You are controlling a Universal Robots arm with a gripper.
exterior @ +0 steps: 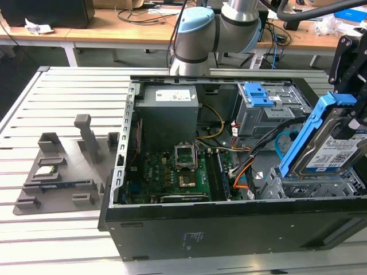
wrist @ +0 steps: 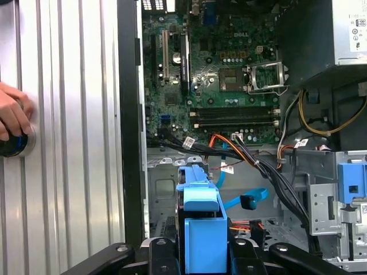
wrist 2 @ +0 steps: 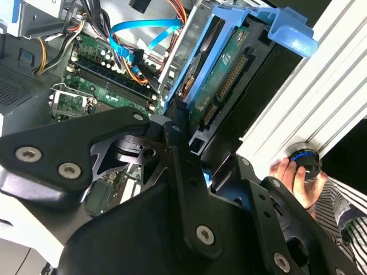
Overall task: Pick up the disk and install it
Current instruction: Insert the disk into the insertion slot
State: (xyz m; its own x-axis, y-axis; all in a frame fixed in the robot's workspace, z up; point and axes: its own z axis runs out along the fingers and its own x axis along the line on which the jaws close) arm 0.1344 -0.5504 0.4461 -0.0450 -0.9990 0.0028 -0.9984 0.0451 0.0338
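In the exterior view, a grey parts tray (exterior: 60, 172) lies on the slatted tabletop (exterior: 51, 91) at the left, and the open computer case (exterior: 189, 235) stands in the middle. At the right, the jaws are clenched on the disk (exterior: 335, 150), which hangs tilted with its lower end at the case's drive cage (exterior: 309, 186).
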